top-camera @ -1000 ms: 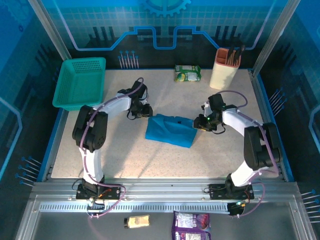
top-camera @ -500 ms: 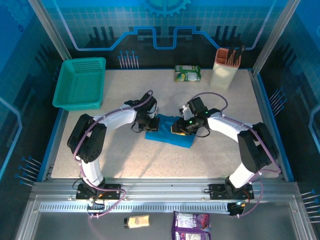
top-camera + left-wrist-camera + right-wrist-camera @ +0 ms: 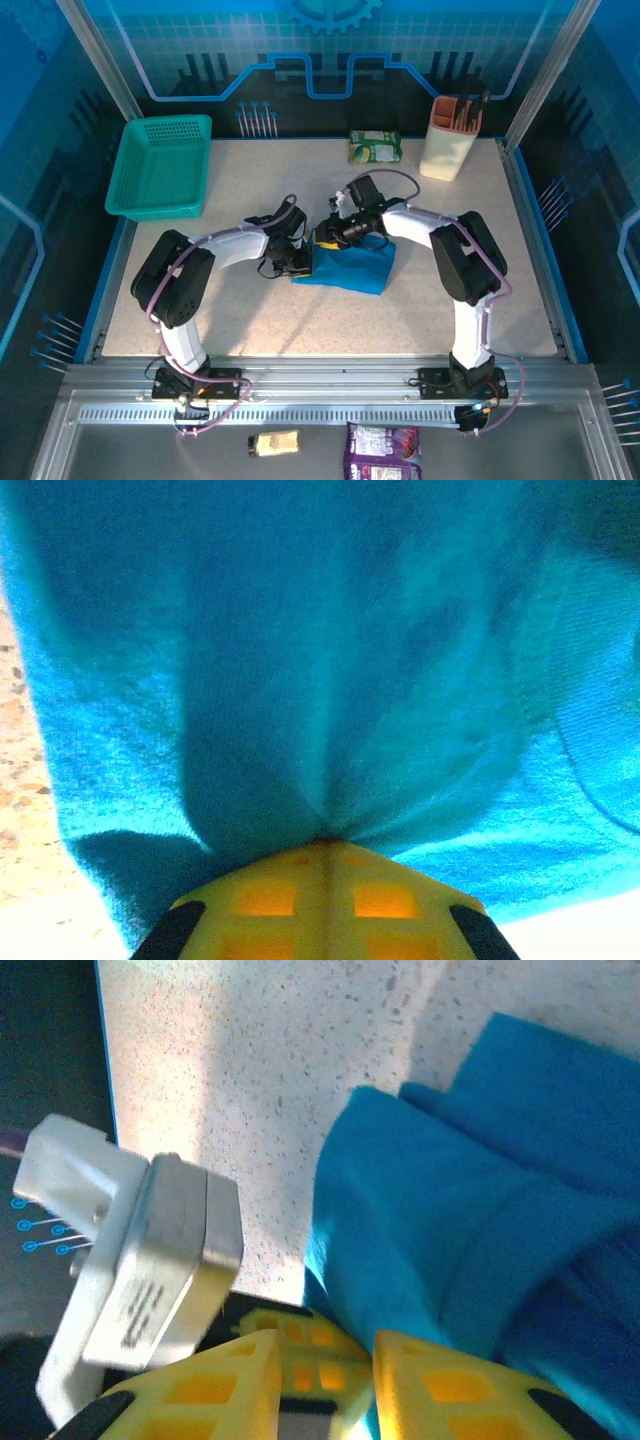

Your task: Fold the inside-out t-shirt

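T-shirt (image 3: 352,268) mid-bench (image 3: 250,320), long axis left-right, extending rightward from both end effectors. Left end effector (image 3: 325,842) clamped on its left edge. Right end effector (image 3: 325,1345) at far-left corner, fingers narrowly apart (cloth between them? unclear).

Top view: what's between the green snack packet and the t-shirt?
Past the snack packet comes bare table, then the right arm's wrist, which reaches over the far edge of the t-shirt. The top view shows it.

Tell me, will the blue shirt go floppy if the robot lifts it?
Probably floppy: the t-shirt puckers into folds where the left gripper pinches it. Lifted, it would likely sag and drape. Pushed, it may bunch up rather than slide, judging by its rumpled layers.
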Robot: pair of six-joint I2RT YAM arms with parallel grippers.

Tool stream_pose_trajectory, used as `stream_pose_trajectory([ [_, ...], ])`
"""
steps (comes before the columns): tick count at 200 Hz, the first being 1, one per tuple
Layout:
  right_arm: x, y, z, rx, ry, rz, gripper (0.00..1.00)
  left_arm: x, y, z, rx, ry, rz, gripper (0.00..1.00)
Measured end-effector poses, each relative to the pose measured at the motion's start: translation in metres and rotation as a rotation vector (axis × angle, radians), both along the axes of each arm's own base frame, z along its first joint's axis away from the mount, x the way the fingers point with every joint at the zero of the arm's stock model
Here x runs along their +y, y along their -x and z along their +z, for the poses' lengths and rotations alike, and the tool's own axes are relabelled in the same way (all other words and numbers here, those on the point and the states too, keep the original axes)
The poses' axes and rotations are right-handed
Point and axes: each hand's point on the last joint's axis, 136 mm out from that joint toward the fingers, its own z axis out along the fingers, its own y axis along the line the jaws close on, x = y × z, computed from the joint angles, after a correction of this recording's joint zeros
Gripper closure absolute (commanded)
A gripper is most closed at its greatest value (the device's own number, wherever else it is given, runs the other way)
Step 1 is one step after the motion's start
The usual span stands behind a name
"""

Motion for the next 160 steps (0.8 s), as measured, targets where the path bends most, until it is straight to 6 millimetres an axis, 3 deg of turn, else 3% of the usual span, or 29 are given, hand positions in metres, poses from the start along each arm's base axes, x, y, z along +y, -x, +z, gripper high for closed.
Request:
stream_pose_trajectory([
  [23, 0.004, -0.012, -0.013, 0.003, 0.036, 0.001, 0.70, 0.000, 0.003, -0.001, -0.009, 0.025, 0.018, 1.00],
  [55, -0.011, -0.020, -0.044, 0.028, 0.148, -0.022, 0.70, -0.005, 0.009, -0.001, -0.021, 0.070, 0.035, 1.00],
  [91, -0.019, -0.018, -0.043, 0.030, 0.182, -0.009, 0.68, -0.022, 0.016, -0.001, -0.030, 0.125, 0.032, 0.97],
  [114, -0.032, -0.015, -0.028, -0.003, 0.247, -0.015, 0.65, -0.033, 0.024, 0.001, -0.009, 0.172, 0.031, 0.94],
  [141, -0.050, -0.009, 0.015, -0.105, 0.331, -0.037, 0.58, -0.035, 0.030, 0.007, 0.006, 0.200, 0.042, 0.82],
  [160, -0.059, 0.005, 0.043, -0.184, 0.407, -0.046, 0.48, -0.035, 0.029, 0.021, -0.011, 0.216, 0.056, 0.72],
])
